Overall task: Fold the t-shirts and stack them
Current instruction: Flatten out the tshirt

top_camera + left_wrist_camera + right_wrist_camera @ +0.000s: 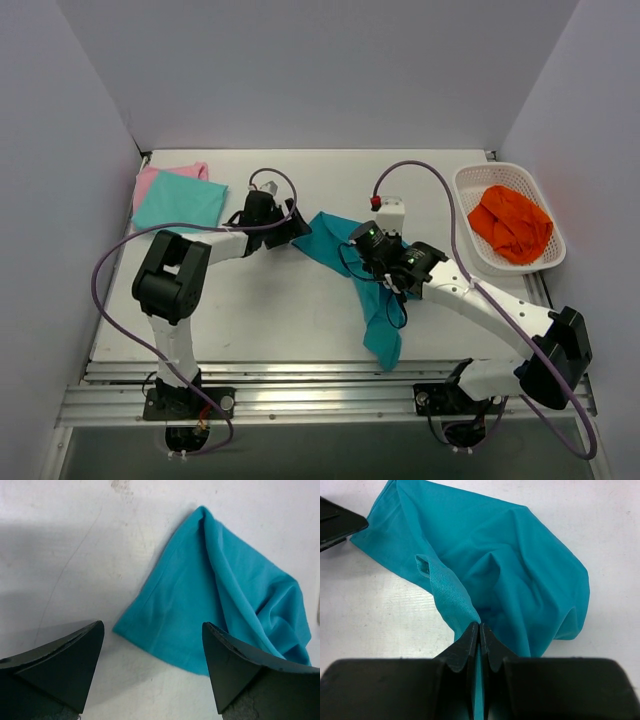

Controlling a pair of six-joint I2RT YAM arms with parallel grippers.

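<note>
A deep teal t-shirt lies crumpled across the middle of the table, one end trailing toward the front edge. My right gripper is shut on a fold of this shirt, with the cloth pinched between the closed fingertips. My left gripper stands open over the shirt's left corner. Its two fingers straddle the hem without touching it. At the back left, a folded aqua-mint t-shirt rests on a folded pink one.
A white lattice basket at the right edge holds a bunched orange cloth. One finger of the left gripper shows at the upper left of the right wrist view. Cables loop over both arms.
</note>
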